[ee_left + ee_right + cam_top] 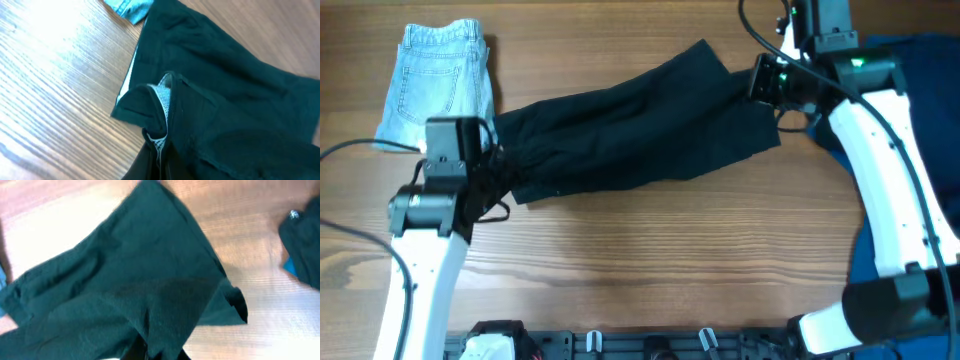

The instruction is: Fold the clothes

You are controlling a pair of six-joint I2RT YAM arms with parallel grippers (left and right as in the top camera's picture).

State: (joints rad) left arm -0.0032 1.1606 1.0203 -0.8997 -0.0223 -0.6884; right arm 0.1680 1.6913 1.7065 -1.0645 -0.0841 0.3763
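Lengthwise, black shorts (630, 125), one end in each arm's clenched jaws.

Place: a robot lab bench.
Surface: bare wood-grain table (650, 260).
Rig: white left arm (420, 270) and right arm (885, 170) mounted at the table's near edge.
Wiring: loose black cable (350, 147) at its left edge.

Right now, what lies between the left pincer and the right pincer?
The black shorts span the whole stretch over the table, left pincer shut on one end, right pincer on the other; the overhead view shows it.
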